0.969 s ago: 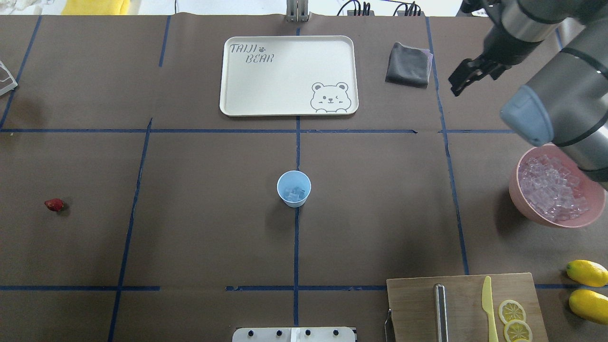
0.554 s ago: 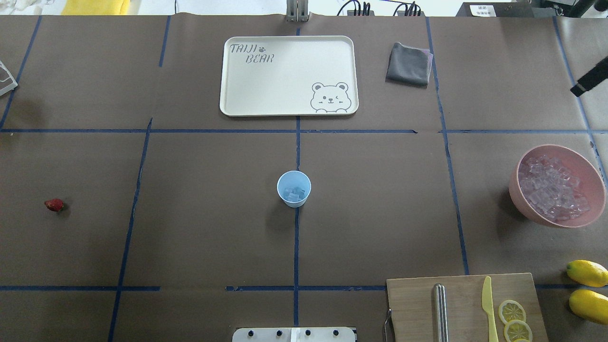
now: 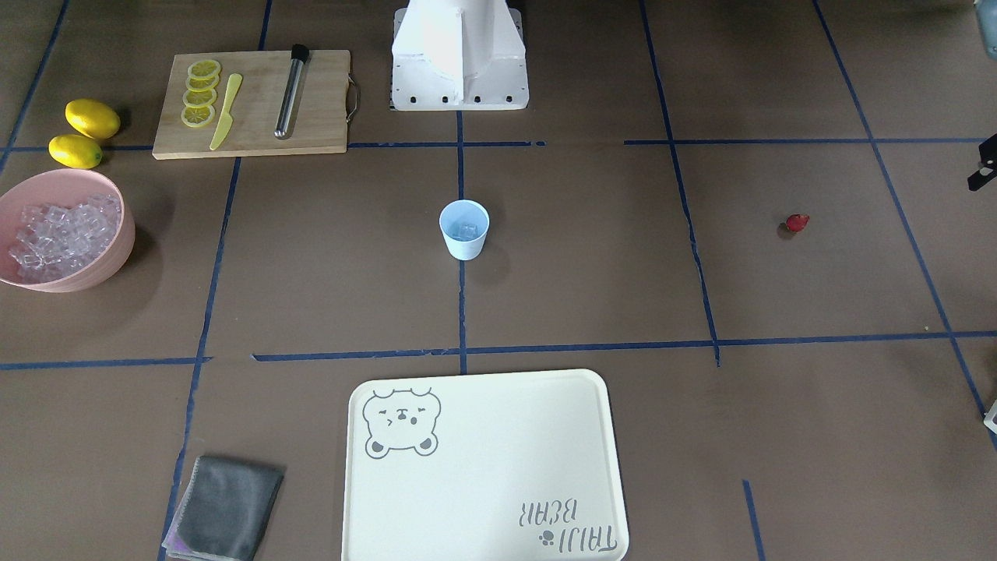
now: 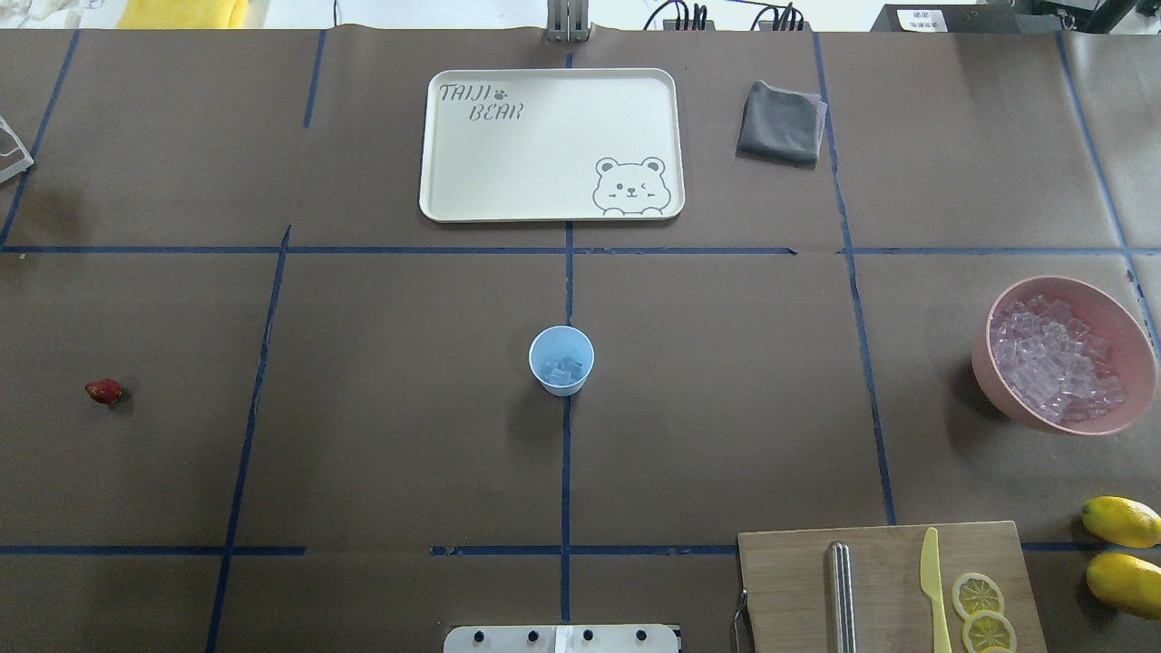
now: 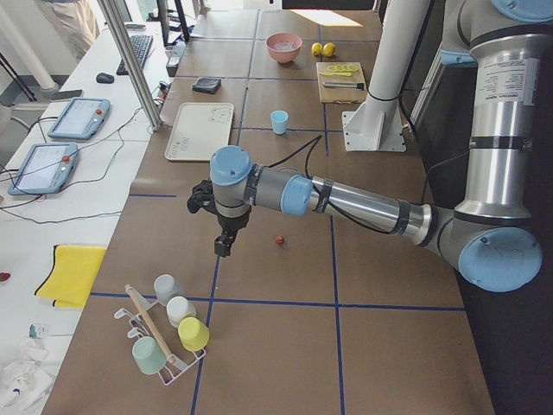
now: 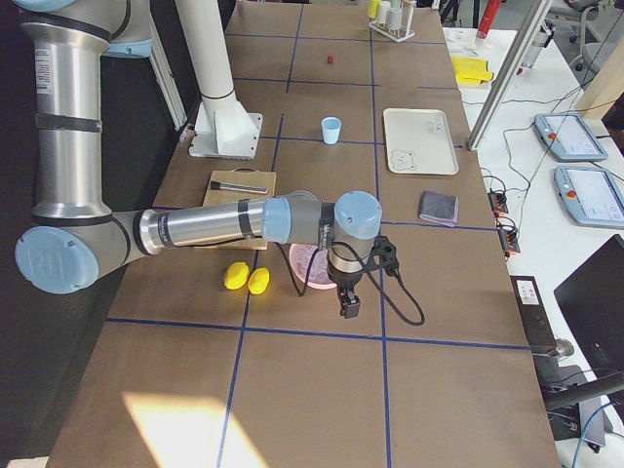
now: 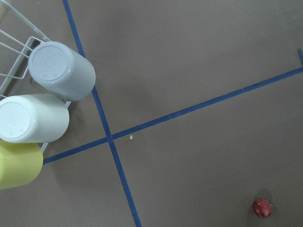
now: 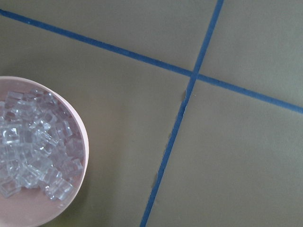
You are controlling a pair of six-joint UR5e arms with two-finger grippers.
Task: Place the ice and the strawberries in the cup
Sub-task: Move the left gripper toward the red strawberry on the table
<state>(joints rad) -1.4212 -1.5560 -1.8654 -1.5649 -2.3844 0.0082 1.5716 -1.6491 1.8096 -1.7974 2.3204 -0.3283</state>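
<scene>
The light blue cup (image 4: pixel 561 360) stands upright at the table's middle with a few ice cubes (image 4: pixel 562 368) inside; it also shows in the front view (image 3: pixel 463 229). More ice (image 4: pixel 1052 358) fills the pink bowl (image 4: pixel 981 358) at the right. The strawberry (image 4: pixel 103 391) lies alone at the far left, and shows in the left wrist view (image 7: pixel 262 207). My left gripper (image 5: pixel 222 245) hangs above the table a little beyond the strawberry (image 5: pixel 279 239); I cannot tell its state. My right gripper (image 6: pixel 348 307) hangs just past the bowl; I cannot tell its state.
A cream tray (image 4: pixel 435 181) and a grey cloth (image 4: pixel 780 122) lie at the back. A cutting board (image 4: pixel 789 580) with lemon slices, a yellow knife and a metal rod sits front right, beside two lemons (image 4: pixel 1121 521). A rack of cups (image 5: pixel 168 337) stands at the left end.
My right arm has swung out of the overhead view to the right, leaving the pink bowl fully uncovered. Cup and strawberry have not moved.
</scene>
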